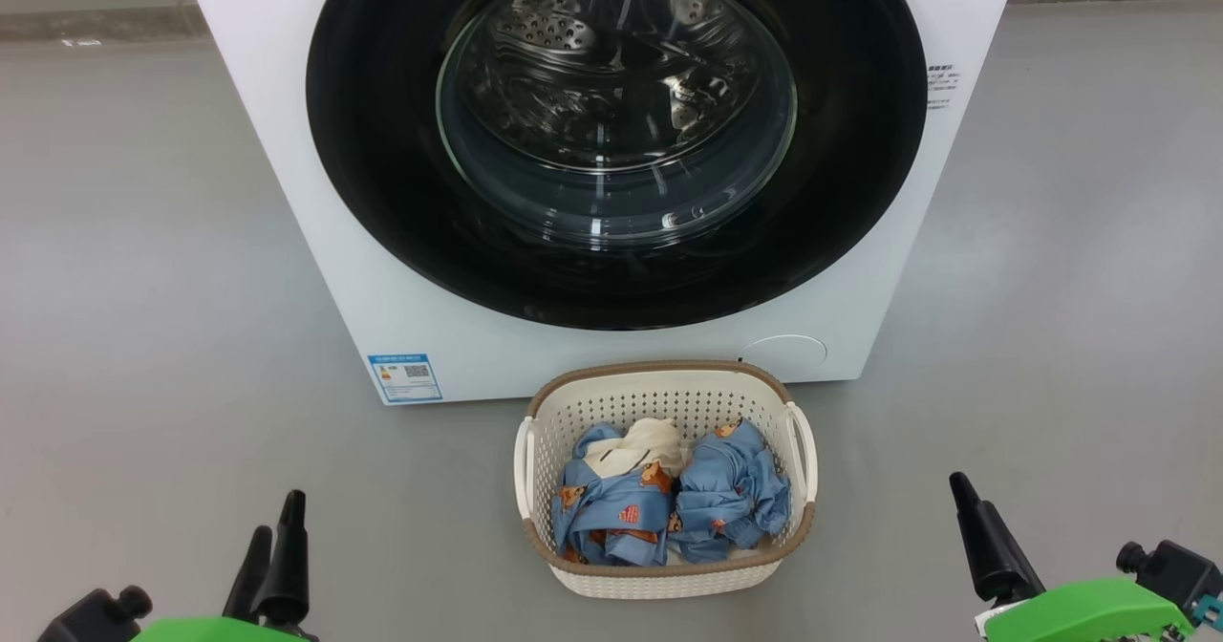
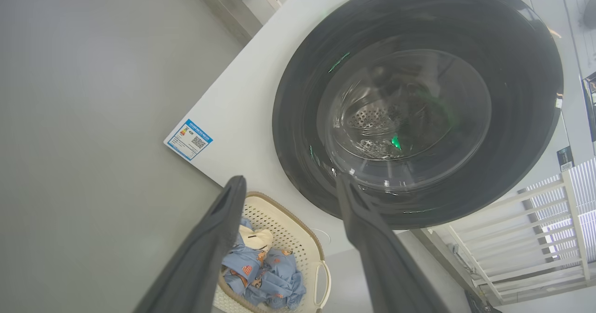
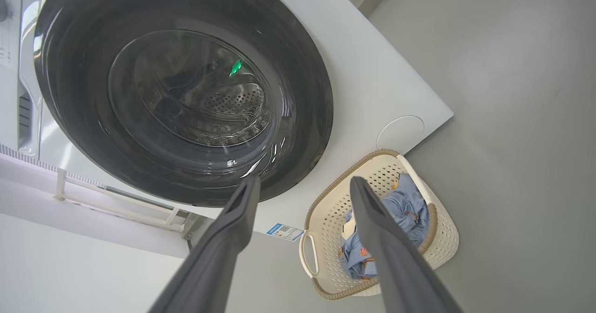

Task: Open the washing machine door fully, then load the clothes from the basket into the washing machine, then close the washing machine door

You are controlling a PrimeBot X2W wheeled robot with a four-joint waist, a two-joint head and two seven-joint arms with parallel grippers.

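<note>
Opening step pending: washing machine door (image 1: pixel 382 174) shut, ahead of left gripper (image 2: pixel 289 180) and right gripper (image 3: pixel 303 182) — both spread, empty; next move likely needs a catch on its rim.

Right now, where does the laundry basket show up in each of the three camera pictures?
Head view: the basket is at bottom centre, on the floor in front of the washing machine.
Left wrist view: the basket is at the bottom, just left of centre, cut off by the lower edge.
Right wrist view: the basket is at the lower right.
Shared landmark: the blue label on the machine's lower corner.
</note>
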